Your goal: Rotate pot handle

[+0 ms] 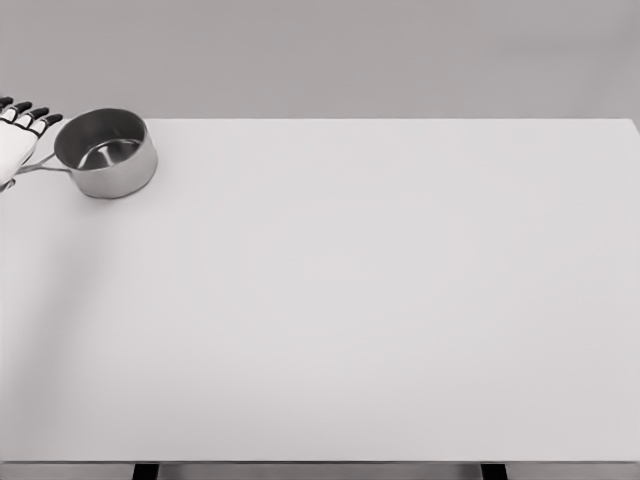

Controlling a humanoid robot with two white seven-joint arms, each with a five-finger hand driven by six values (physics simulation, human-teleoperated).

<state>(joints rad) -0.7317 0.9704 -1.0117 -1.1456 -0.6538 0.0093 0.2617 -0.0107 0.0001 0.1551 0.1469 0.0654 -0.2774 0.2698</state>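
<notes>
Left hand (20, 140), white with black fingertips, showed at the far left edge of the head view, only partly in frame. Its fingers (32, 115) were extended and slightly spread, pointing up and to the right, holding nothing. Just below them ran the thin metal handle (42, 167) of a small, round, shiny steel pot (106, 152), which reached leftward toward the hand's palm; whether the hand touched the handle could not be told. That pot stood upright near the far left corner of a wide, plain white worktop (360, 300), its open mouth showing a bright, reflective inner floor. Fingertips lay just beside the pot's left rim, apart from it. Behind the worktop rose a flat grey wall (330, 55). Two dark legs (146, 471) showed under the worktop's near edge.
</notes>
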